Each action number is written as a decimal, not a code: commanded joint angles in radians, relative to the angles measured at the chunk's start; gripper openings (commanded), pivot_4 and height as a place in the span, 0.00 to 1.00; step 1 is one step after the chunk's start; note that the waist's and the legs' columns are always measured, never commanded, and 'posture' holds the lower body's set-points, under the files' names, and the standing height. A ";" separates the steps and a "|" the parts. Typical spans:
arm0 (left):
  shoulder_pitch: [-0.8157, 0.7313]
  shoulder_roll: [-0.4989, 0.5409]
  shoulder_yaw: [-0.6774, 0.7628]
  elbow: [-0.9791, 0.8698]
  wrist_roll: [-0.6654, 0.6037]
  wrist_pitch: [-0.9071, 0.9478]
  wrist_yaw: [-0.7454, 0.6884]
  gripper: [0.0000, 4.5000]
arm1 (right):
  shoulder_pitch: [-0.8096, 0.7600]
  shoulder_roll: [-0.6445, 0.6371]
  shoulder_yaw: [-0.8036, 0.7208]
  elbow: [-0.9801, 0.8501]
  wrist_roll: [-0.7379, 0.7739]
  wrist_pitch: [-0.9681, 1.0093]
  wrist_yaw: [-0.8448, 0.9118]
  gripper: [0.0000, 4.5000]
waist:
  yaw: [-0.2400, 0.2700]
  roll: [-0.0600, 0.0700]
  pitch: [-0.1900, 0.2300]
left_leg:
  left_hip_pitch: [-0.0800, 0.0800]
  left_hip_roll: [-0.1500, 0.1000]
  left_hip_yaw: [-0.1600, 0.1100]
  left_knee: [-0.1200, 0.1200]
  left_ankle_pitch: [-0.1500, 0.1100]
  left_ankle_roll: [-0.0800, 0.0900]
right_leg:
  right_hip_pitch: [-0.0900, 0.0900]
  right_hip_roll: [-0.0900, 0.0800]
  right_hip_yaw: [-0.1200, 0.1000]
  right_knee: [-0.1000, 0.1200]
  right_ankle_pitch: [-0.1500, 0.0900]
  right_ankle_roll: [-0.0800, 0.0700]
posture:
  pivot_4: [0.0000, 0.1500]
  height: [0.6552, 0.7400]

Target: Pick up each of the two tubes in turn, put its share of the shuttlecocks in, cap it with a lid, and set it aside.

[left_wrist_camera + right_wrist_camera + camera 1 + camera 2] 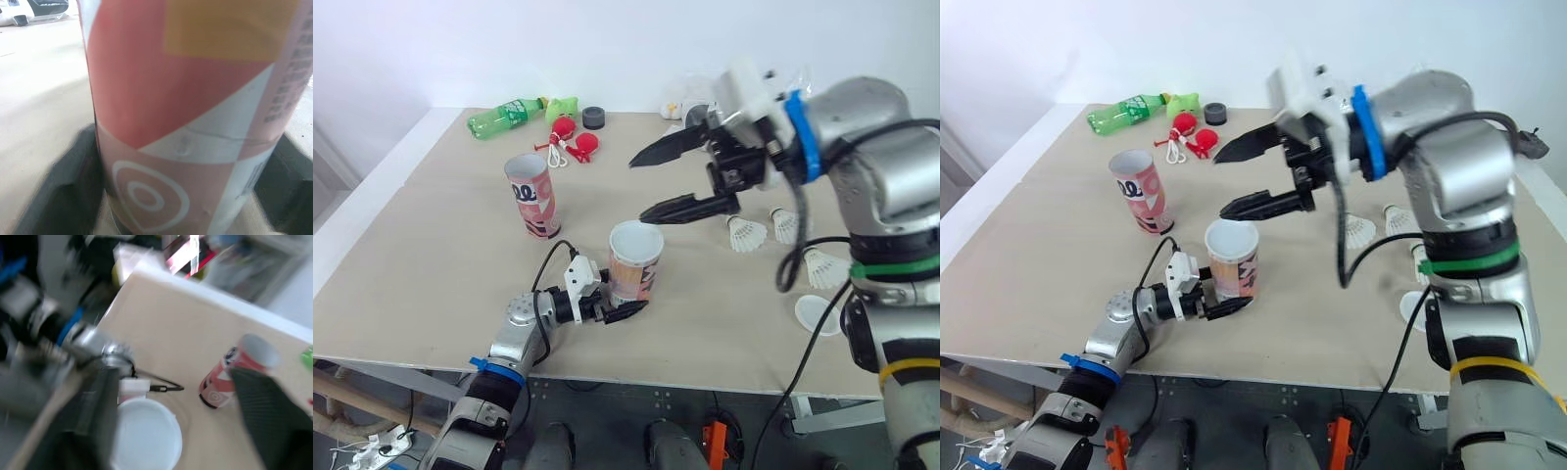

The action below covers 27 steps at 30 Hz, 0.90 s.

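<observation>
**Table** point(431, 255): beige top, holding all items below.

**Near tube** point(634, 262): pink and white, standing upright at the near middle of the table with its lid on. The right wrist view looks down onto its white lid point(145, 435). The left wrist view gives its label close up, with a ring emblem low on the wall.

**Left gripper** point(622, 300): low at the near tube's base and opening around it. In the left wrist view one black finger point(68, 186) is on each side of the tube.

**Right gripper** point(641, 188): in the air above and just beyond the near tube's mouth, jaws spread wide and holding nothing. Its fingers point(266, 411) frame both tubes in the right wrist view.

**Far tube** point(532, 194): same print, standing to the far left of the near one, well apart from it, uncapped.

**Shuttlecocks**: three lying at the right, two side by side point(745, 233) point(787, 224) and a third nearer point(824, 266).

**Lid** point(818, 313): white disc, flat at the near right.

**Far edge**: green bottle point(506, 117) on its side, red toys point(573, 137), dark ring point(594, 117).
</observation>
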 commanded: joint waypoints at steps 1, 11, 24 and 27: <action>0.037 0.017 -0.015 0.043 0.018 0.032 -0.005 0.99 | 0.158 -0.015 -0.119 -0.120 0.082 0.064 -0.098 0.97 | 0.000 0.000 0.000 | 0.000 0.000 0.000 0.000 0.000 0.000 | 0.000 0.000 0.000 0.000 0.000 0.000 | 1.00 1.00; 0.042 0.057 0.001 0.022 0.004 0.041 -0.032 0.99 | 0.671 0.036 -0.186 -0.286 0.043 -0.073 -0.309 0.97 | -0.009 0.000 0.000 | 0.001 0.000 0.000 -0.001 0.000 0.000 | -0.001 0.001 0.001 0.000 0.000 0.000 | 1.00 1.00; 0.130 0.199 0.039 -0.082 -0.031 0.076 -0.065 0.99 | 0.801 0.260 0.060 -0.105 -0.153 -0.397 -0.428 0.97 | -0.042 -0.003 0.002 | 0.005 0.001 0.001 -0.003 0.000 0.000 | 0.001 0.002 0.001 0.000 0.000 -0.002 | 1.00 1.00; 0.141 0.224 0.046 -0.082 -0.031 0.071 -0.067 0.99 | 0.779 0.290 0.099 -0.064 -0.177 -0.436 -0.425 0.97 | -0.044 -0.004 0.002 | 0.007 0.002 0.001 -0.005 0.000 0.000 | 0.001 0.002 0.002 0.000 0.000 -0.003 | 1.00 1.00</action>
